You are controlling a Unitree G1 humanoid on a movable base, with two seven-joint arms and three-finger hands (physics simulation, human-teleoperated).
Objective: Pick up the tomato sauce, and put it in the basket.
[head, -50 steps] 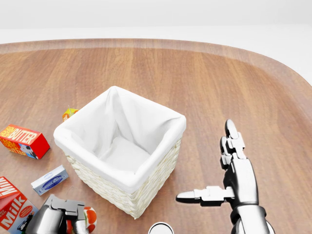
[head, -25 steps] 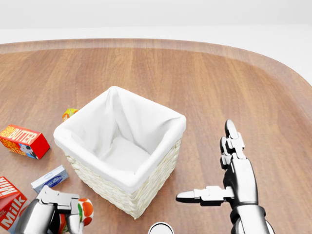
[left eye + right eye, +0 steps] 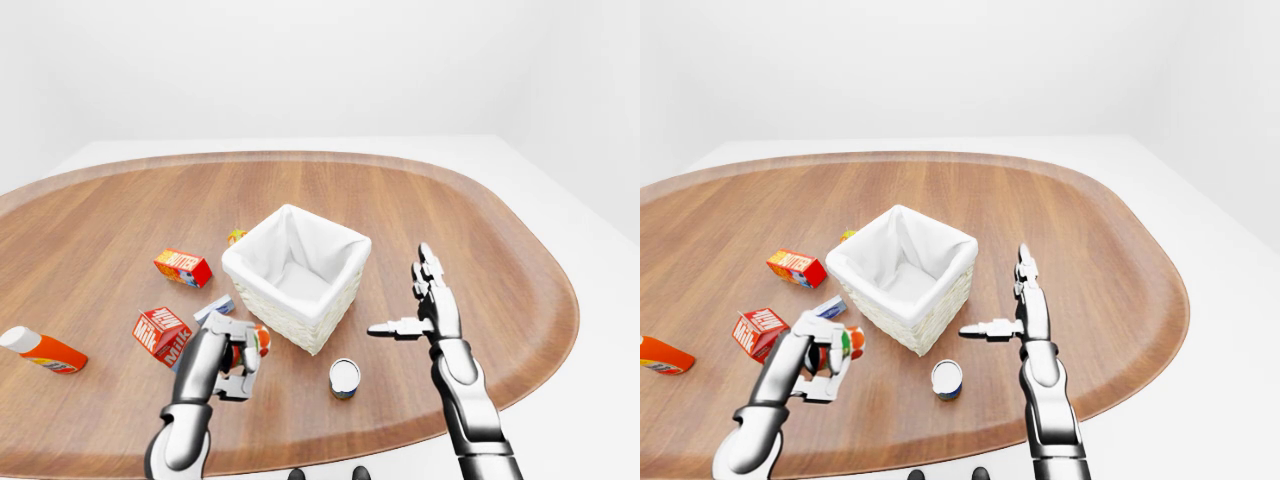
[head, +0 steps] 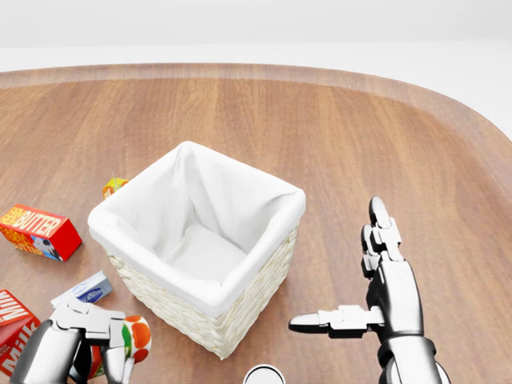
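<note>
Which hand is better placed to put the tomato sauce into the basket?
The left hand: its fingers already close round the tomato sauce, beside the basket. The right hand is open and holds nothing.

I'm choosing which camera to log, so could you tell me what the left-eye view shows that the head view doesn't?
Only the left-eye view shows the orange bottle lying at its left edge and the whole can. The head view adds nothing of its own. Both show the basket, the left hand closed on the tomato sauce, and the open right hand.
</note>
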